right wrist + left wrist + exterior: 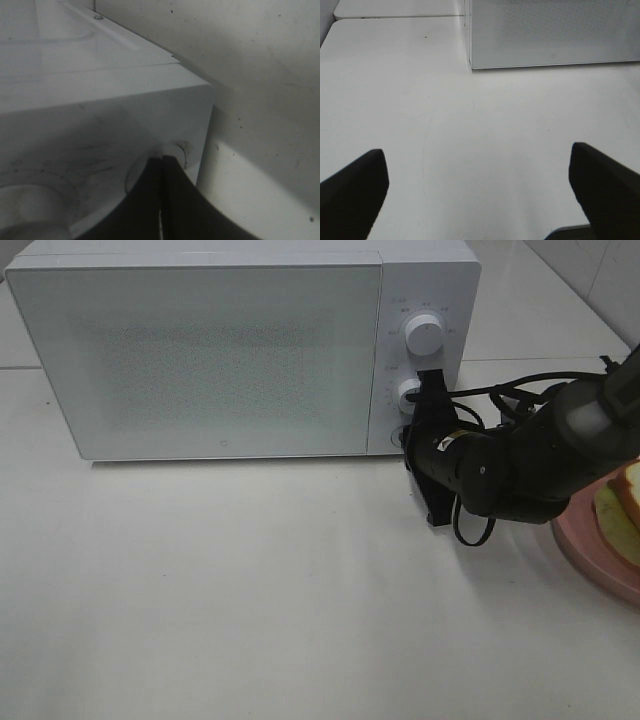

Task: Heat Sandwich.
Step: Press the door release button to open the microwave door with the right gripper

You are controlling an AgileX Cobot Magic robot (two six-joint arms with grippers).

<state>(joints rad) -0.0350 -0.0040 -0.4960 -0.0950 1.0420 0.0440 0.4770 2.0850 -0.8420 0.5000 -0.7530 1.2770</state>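
My right gripper [162,159] has its black jaws pressed together with nothing between them. The tips are set at the round button [136,176] low on the control panel of the white box-shaped microwave oven [200,350], at the lower right of its front in the high view. My left gripper [476,152] hangs with its jaws spread wide and empty over the bare white table [470,110], facing the closed door.

The sandwich [627,502], white bread over pale yellow-green filling, lies on the round pink plate [590,552] at the right edge, partly hidden by my right arm.

If my tips skid off the button, the door won't release. If I push too hard, the oven may slide. A careless elbow could knock the plate.
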